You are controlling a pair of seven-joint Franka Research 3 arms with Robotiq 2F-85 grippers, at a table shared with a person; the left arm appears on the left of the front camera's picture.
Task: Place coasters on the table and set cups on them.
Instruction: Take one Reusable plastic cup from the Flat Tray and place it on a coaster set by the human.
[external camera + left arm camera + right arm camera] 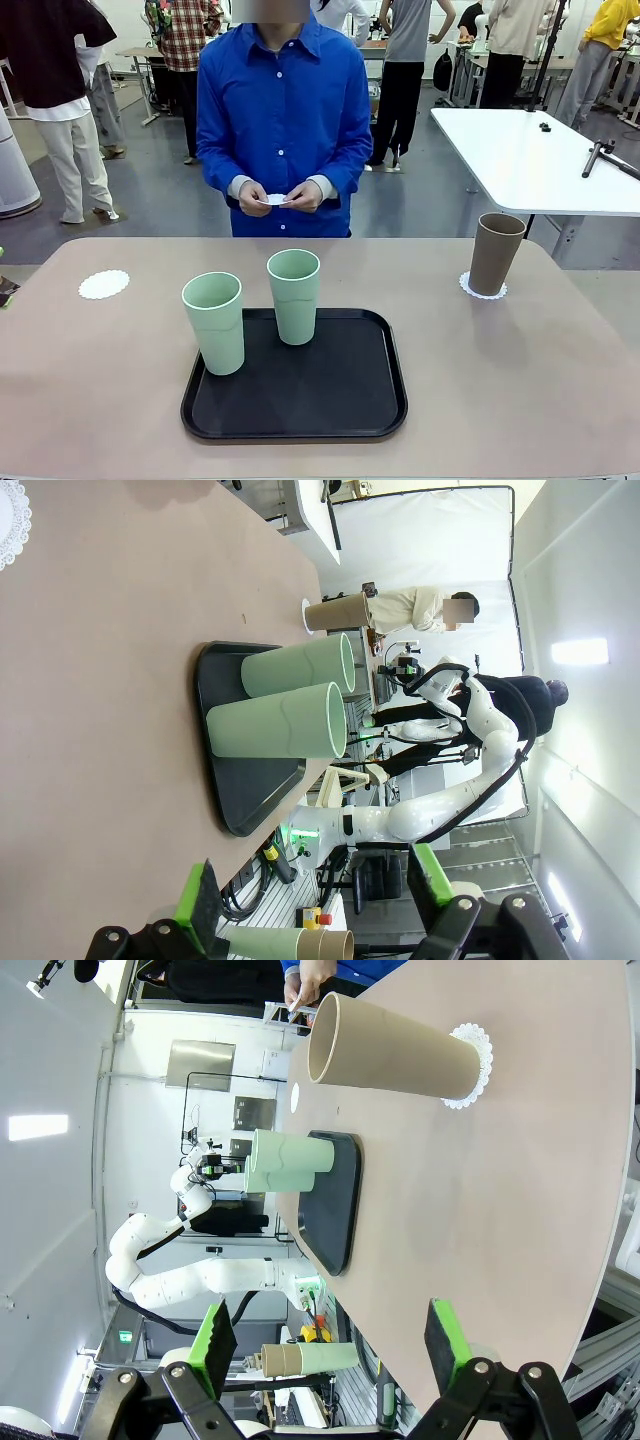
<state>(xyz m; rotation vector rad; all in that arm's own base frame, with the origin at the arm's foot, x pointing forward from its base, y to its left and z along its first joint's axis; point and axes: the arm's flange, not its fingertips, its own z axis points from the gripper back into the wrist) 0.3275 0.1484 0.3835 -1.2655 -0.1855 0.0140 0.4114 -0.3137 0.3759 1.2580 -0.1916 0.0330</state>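
On the counter to my right, the brown cup is sitting on its coaster, while to my left a bare coaster is lying ready, I judge, for the nearer mint cup or the farther mint cup, both standing on the black tray. Across from me the person's hands are holding the third coaster, and I am holding my left gripper and right gripper wide open and empty, free for a cup.
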